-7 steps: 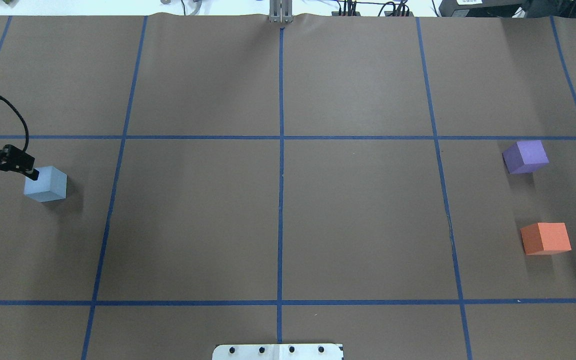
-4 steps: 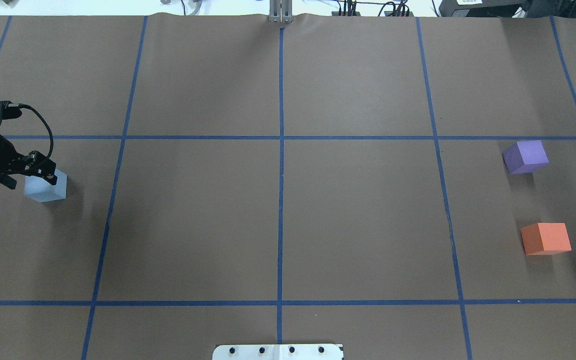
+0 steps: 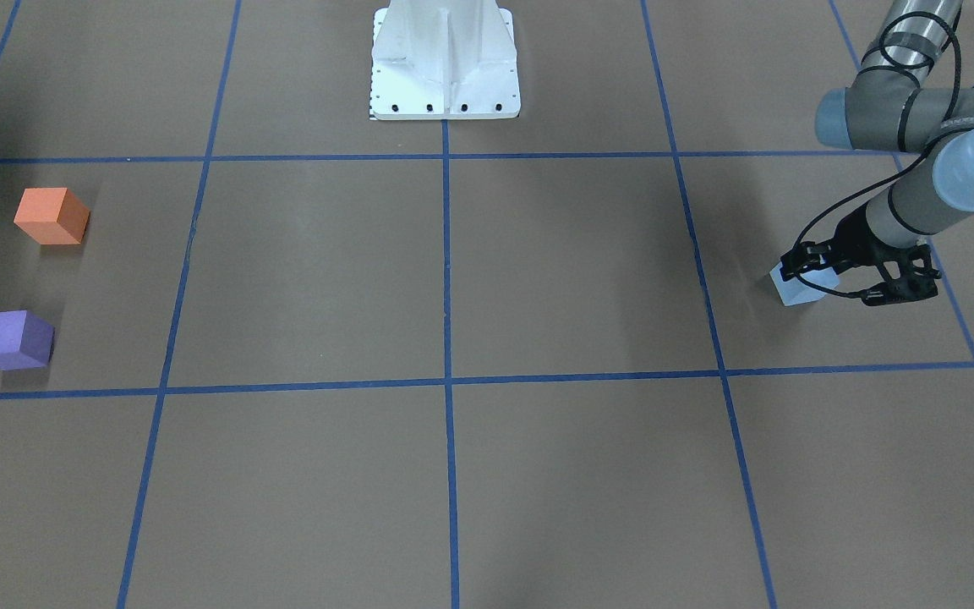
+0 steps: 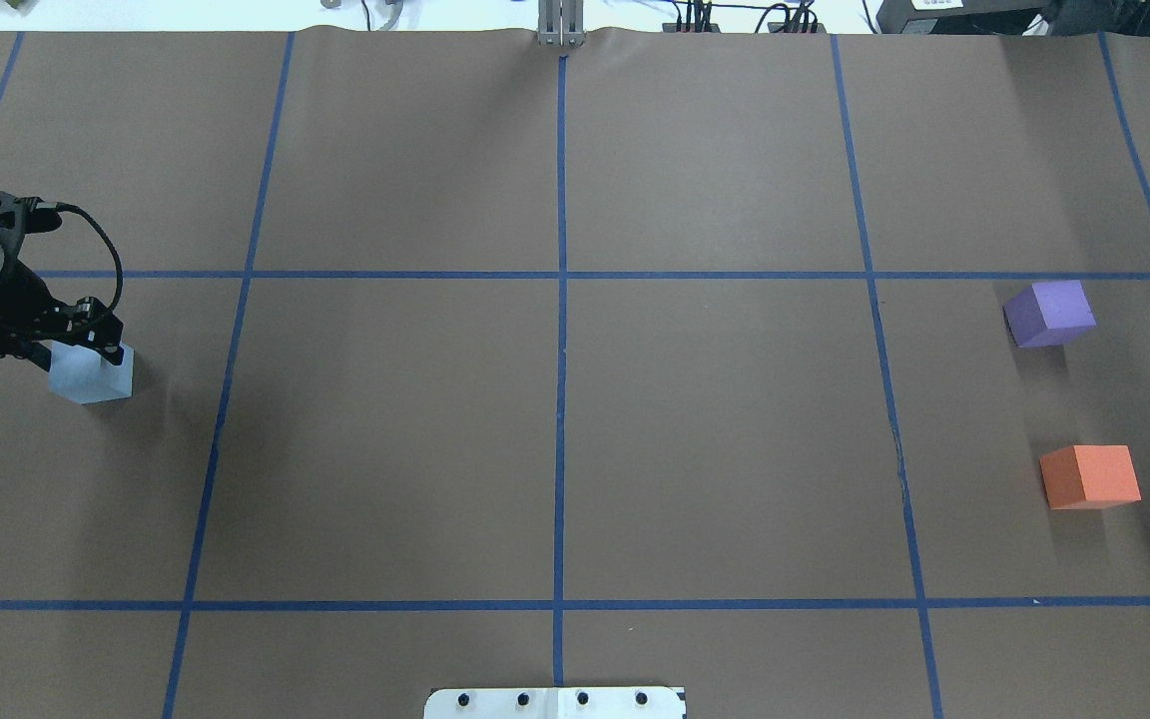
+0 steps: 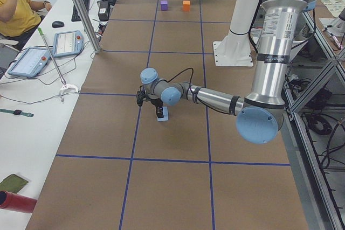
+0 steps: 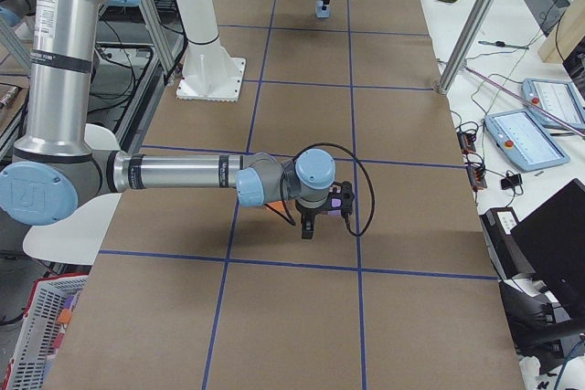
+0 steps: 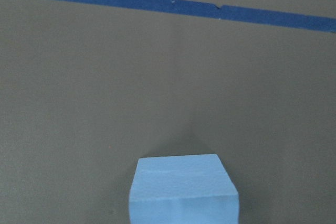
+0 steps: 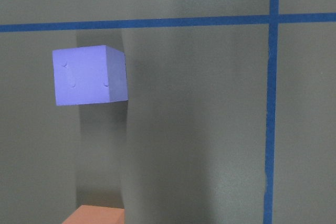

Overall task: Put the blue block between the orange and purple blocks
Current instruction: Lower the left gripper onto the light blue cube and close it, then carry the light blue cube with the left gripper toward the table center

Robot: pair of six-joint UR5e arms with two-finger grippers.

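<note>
Jaws spread, the left gripper (image 4: 76, 350) now straddles the blue block (image 4: 94, 383), no longer off its 9 o'clock side, so closing looks next.

Lone block (image 4: 91, 382) well apart from pair (image 4: 1051, 312)

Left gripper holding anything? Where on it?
Nothing yet. The left gripper is at the top of the blue block, which sits on the table; no view shows it closed.
</note>
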